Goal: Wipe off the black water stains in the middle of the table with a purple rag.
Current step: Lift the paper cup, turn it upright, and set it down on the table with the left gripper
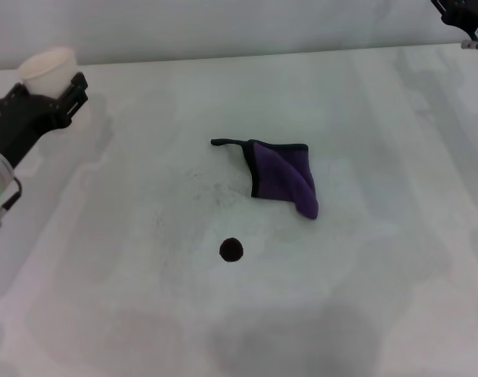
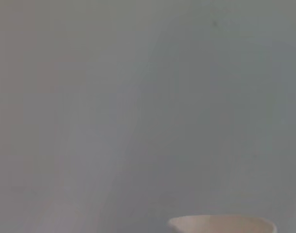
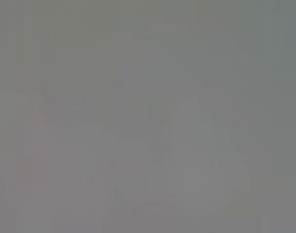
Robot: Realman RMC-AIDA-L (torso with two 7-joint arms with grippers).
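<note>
The purple rag (image 1: 284, 179) lies folded on the white table (image 1: 364, 298) just right of centre, its thin black loop tail pointing left. The black water stain (image 1: 231, 250) is a small round blot in front of the rag and a little to its left, apart from it. My left gripper (image 1: 64, 88) is at the far left edge, well away from both, and shut on a pale paper cup (image 1: 48, 65). The cup's rim also shows in the left wrist view (image 2: 221, 224). My right gripper (image 1: 468, 22) is parked at the far right corner and only partly in view.
Faint grey speckled smudges (image 1: 211, 188) lie on the table left of the rag. The right wrist view shows only a plain grey surface.
</note>
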